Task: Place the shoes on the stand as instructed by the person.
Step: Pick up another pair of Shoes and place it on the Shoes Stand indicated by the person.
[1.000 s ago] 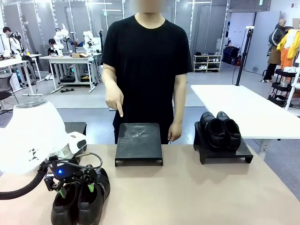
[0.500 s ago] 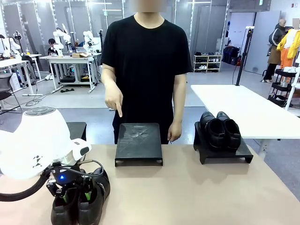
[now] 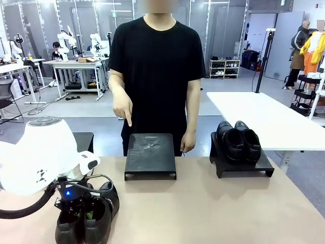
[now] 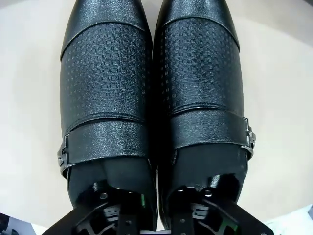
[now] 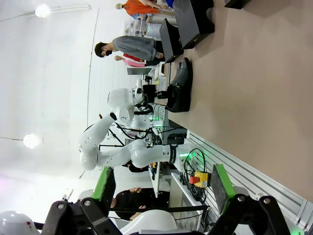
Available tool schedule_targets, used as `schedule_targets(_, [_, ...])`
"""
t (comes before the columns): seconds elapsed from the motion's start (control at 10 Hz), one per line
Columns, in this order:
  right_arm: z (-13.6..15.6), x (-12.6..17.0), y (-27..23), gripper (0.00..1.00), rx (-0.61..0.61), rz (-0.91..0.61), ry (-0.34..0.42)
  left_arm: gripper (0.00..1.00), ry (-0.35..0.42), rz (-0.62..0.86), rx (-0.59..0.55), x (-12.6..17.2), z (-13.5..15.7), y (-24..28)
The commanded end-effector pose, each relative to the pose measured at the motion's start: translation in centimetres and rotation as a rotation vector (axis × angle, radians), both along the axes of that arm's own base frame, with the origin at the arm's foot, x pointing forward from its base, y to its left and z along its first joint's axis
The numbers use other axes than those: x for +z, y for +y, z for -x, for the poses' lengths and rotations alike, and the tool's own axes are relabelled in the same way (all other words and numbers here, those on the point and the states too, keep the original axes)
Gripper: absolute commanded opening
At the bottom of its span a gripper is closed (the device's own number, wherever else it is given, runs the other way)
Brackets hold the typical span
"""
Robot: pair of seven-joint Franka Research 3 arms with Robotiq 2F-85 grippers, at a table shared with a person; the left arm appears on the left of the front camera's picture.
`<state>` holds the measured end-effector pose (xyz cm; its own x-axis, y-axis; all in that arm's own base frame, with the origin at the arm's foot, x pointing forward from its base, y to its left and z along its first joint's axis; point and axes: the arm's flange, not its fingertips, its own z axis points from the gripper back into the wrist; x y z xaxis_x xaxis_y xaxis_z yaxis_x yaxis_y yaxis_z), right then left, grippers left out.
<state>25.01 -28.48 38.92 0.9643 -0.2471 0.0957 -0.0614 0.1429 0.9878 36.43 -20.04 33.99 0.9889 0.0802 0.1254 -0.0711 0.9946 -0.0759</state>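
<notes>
At the left, the left gripper (image 3: pixel 76 199) stands low over the pair of glossy black leather dress shoes with textured tops and side buckles (image 3: pixel 100 216), which lies on the beige table (image 3: pixel 213 208) near the robot's edge. In the left wrist view one finger goes into the opening of each shoe, so the two inner walls are between the fingers. I cannot tell if the pads already press on them, because this place is dark.

The step in hand seems to be the grasp. To do it well, I think the fingers should go deep enough and close firmly on both inner walls. The lift should then be straight up, so that neither shoe slips out.

The two shoes lie side by side and touching. Their long axis runs from the robot toward the person, with the toes pointing away from the robot.

In the middle, the person's pointing hand (image 3: pixel 123 109) shows the empty flat black stand (image 3: pixel 150 152), probably the goal.

At the right, another black stand (image 3: pixel 228 169) carries the second pair of black shoes (image 3: pixel 238 140).

The right gripper (image 5: pixel 161 188) is spread wide and holds nothing.
</notes>
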Motion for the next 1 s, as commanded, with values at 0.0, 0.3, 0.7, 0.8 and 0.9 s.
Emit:
schedule_targets(0.0, [0.1,0.1,0.2,1.00,-0.007,0.011,-0.005,0.00,-0.031,-0.032,0.011,-2.1,6.5,3.5])
schedule_targets(0.3, [0.1,0.1,0.2,1.00,-0.007,0.011,-0.005,0.00,-0.067,-0.037,-0.009,-0.6,6.4,3.2])
schedule_targets(0.7, [0.1,0.1,0.2,1.00,-0.007,0.011,-0.005,0.00,-0.138,0.019,-0.058,7.5,6.1,1.8])
schedule_targets(0.8, [0.1,0.1,0.2,1.00,-0.007,0.011,-0.005,0.00,-0.127,0.023,-0.050,8.7,6.1,1.5])
schedule_targets(0.9, [0.1,0.1,0.2,1.00,-0.007,0.011,-0.005,0.00,-0.143,0.006,-0.057,9.6,6.1,1.5])
